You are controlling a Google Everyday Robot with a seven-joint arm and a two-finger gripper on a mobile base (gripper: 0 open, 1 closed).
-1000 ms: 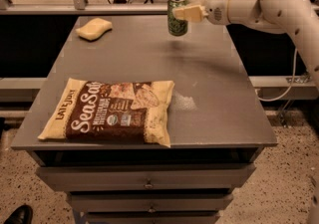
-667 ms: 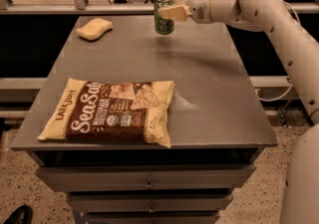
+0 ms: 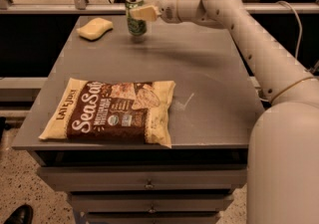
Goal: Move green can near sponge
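The green can (image 3: 135, 21) is a slim green drink can with pale markings, held upright at the far side of the grey table (image 3: 209, 68), its base at or just above the surface. My gripper (image 3: 137, 13) is shut on the can from the right, with a pale finger (image 3: 143, 13) across its upper part. The pale yellow sponge (image 3: 94, 28) lies flat at the table's far left corner, a short way left of the can. The white arm (image 3: 249, 34) reaches in from the right.
A large brown and yellow chip bag (image 3: 112, 112) lies flat at the near left of the table. Drawers (image 3: 147, 184) sit below the table's front edge. A rail and chair legs stand behind the far edge.
My gripper has carried the green can leftward along the far side of the table, closer to the sponge. The arm has stretched further left. The sponge and chip bag have not moved.
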